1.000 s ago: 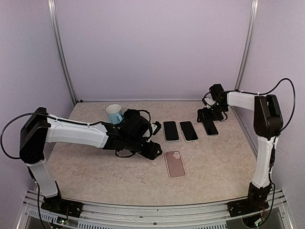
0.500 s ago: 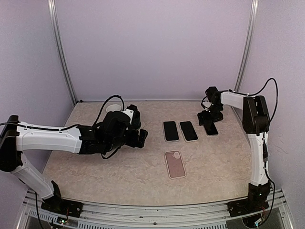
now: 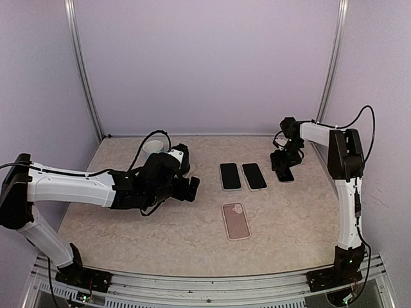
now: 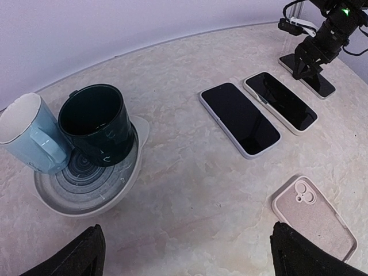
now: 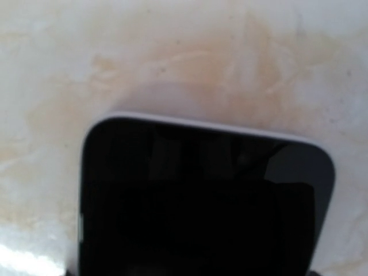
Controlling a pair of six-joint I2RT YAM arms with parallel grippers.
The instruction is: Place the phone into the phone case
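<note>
Over the last second my left arm has swung back from the phone case toward the mugs, and in the past half second it has barely shifted, while the right arm has folded its elbow upright and kept its wrist over the far-right phone. The left gripper now hangs well above the table, well to the left of the case, its fingers spread wide with nothing between them. The right gripper stands on the phone's far end, a finger down either side; I cannot tell whether they pinch it, and the right wrist camera shows only the screen's rounded end against the mottled tabletop. That phone lies flat, screen up, just right of a middle phone and a left phone, the three side by side. The pink case lies in front of them, apart from all three, with its camera cutout facing up. At the left, a dark mug sits on a saucer with a light blue mug touching it.
</note>
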